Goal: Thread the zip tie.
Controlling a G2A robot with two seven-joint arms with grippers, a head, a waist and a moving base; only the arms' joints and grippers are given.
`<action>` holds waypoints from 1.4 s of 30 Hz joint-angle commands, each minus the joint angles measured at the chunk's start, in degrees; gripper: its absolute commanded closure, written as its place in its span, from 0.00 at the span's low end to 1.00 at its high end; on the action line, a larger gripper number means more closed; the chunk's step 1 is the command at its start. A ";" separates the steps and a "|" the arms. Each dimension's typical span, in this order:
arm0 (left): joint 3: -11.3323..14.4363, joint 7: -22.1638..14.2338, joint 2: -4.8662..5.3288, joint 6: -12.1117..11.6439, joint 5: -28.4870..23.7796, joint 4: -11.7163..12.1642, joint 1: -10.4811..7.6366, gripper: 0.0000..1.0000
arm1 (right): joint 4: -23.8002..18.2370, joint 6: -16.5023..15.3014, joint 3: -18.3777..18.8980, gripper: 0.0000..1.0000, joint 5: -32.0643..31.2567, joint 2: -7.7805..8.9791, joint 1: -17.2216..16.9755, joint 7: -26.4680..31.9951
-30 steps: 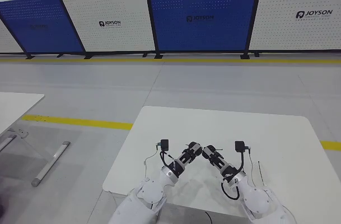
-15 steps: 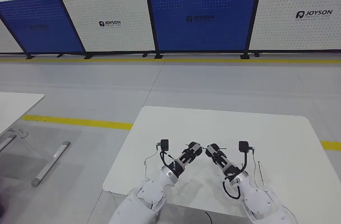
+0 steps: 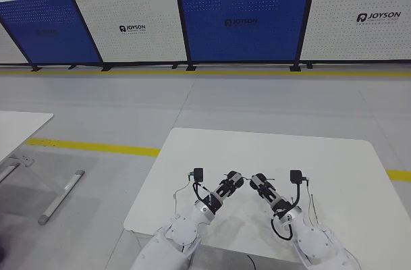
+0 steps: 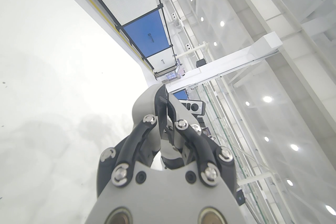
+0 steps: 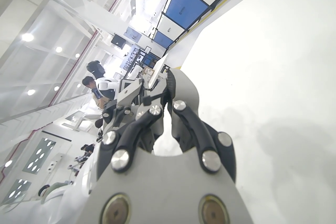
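Note:
A thin dark strip (image 3: 312, 206) lies flat on the white table (image 3: 272, 145), just right of the right arm. My left gripper (image 3: 233, 178) and right gripper (image 3: 257, 179) hover tip to tip near the table's front edge, a small gap between them. In the left wrist view the left gripper (image 4: 163, 95) is shut, its black pads pressed together, and I see nothing between them. The right gripper (image 5: 168, 80) is shut too in its own view, with a dark piece of the zip tie visible at its fingertips. The left arm's gripper (image 5: 130, 93) shows just beyond it.
The table's far half is bare white surface. A second white table (image 3: 13, 131) stands off to the left across grey floor. A yellow floor line (image 3: 90, 146) and blue and white panels (image 3: 242, 30) lie beyond.
The right gripper has drawn a little to the right, away from the left gripper, widening the gap between their tips. The left arm has stayed put.

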 commanded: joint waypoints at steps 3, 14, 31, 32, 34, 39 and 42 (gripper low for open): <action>0.00 0.00 0.00 0.00 0.00 0.00 0.00 1.00 | -0.81 0.00 0.12 1.00 -1.71 0.14 -0.54 -0.81; 0.23 0.20 0.04 0.52 0.36 -0.16 -0.04 1.00 | -0.92 0.00 -0.10 1.00 -2.57 0.15 -0.63 -1.00; 0.08 -0.75 0.40 0.13 -0.52 -0.44 0.21 1.00 | 0.05 0.00 -0.62 1.00 -1.88 0.01 0.25 0.19; 0.09 -0.66 0.40 0.16 -0.57 -0.42 0.20 1.00 | 0.08 0.00 -0.62 1.00 -1.91 0.01 0.27 0.16; 0.14 -0.49 0.41 0.23 -0.68 -0.36 0.15 1.00 | 0.11 0.00 -0.59 1.00 -1.93 0.02 0.28 0.10; 0.34 -0.43 0.46 0.81 -0.13 -0.13 -0.08 1.00 | 0.07 0.00 -0.56 1.00 -1.90 0.03 0.28 0.09; 0.50 -0.27 0.48 1.00 0.14 -0.09 -0.16 0.90 | 0.09 0.00 -0.50 1.00 -1.89 0.04 0.34 0.11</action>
